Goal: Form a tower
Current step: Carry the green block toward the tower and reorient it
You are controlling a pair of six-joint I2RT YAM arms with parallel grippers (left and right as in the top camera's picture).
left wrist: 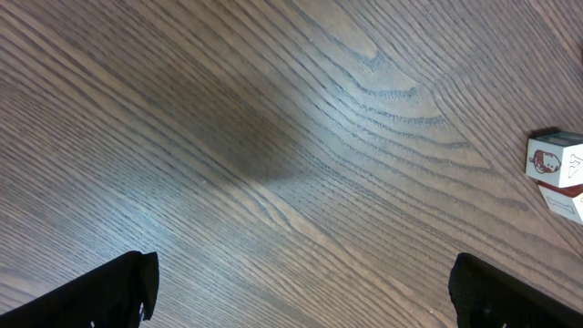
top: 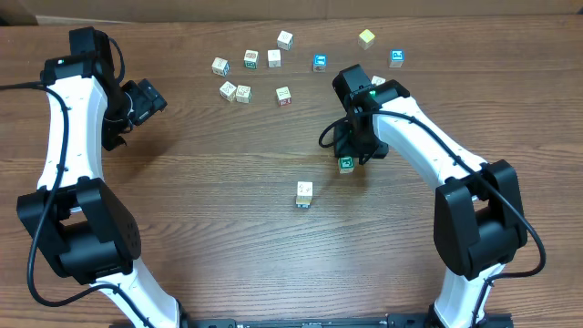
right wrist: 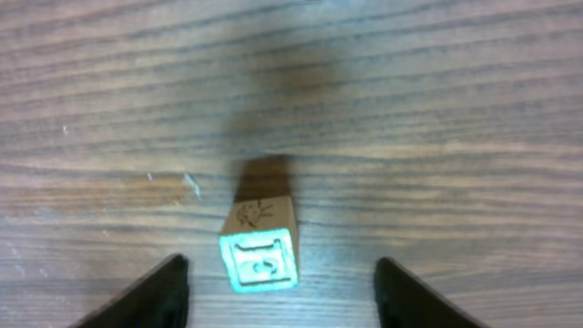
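Observation:
The tower [top: 304, 193] is a short narrow stack of pale cubes near the table's middle; it looks about two cubes high. To its right stands a single cube with a cyan-green printed top [top: 346, 164] [right wrist: 260, 260]. My right gripper [top: 352, 148] [right wrist: 282, 273] hangs straight over that cube, open, with a gap between the cube and each finger. My left gripper [top: 146, 100] [left wrist: 301, 278] is wide open over bare wood at the far left, with nothing between its fingers.
Several loose cubes [top: 250, 59] lie scattered along the back of the table, some with blue faces [top: 319, 62]. In the left wrist view a cube with a red drawing [left wrist: 554, 159] sits at the right edge, another pale cube [left wrist: 567, 202] just below it.

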